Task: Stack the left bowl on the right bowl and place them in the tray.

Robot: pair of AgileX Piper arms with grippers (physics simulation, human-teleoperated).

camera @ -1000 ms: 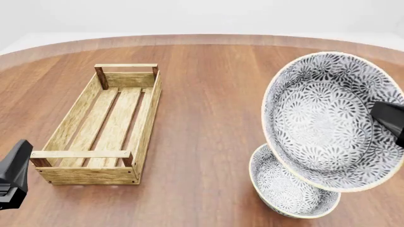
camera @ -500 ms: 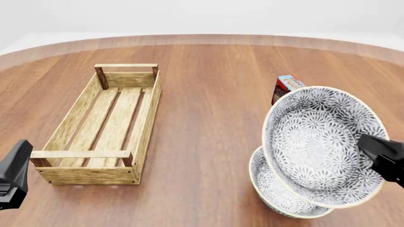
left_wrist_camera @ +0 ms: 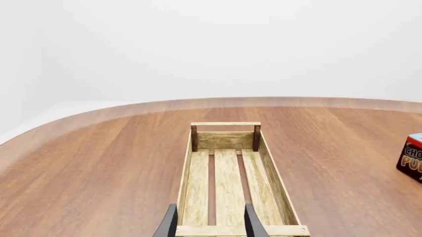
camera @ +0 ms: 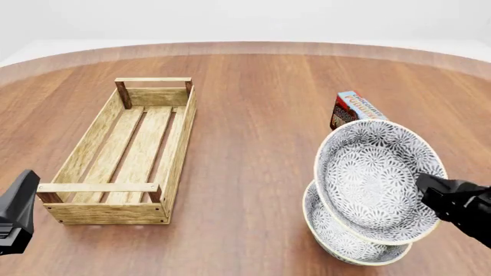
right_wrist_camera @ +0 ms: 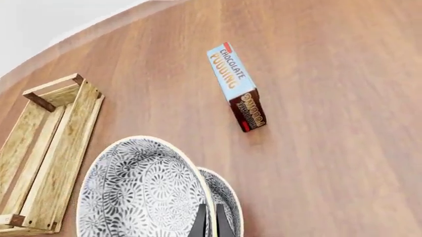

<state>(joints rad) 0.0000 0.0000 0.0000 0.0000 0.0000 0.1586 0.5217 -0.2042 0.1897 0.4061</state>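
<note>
Both bowls carry a grey-white floral pattern with cream rims. The right claw (camera: 426, 185) pinches the rim of the upper bowl (camera: 376, 178), tilted just above the lower bowl (camera: 349, 241) beneath the claw. It has sunk lower than before, uncovering the box (camera: 355, 109) beyond. The left claw (left_wrist_camera: 208, 224), spread, hovers at the tray (camera: 123, 155)'s near end.

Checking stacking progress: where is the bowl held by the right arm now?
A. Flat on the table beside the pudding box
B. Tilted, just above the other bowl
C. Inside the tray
B: the held bowl, pinched at its rim by the right gripper, leans over the lower bowl; the tray holds nothing.
</note>
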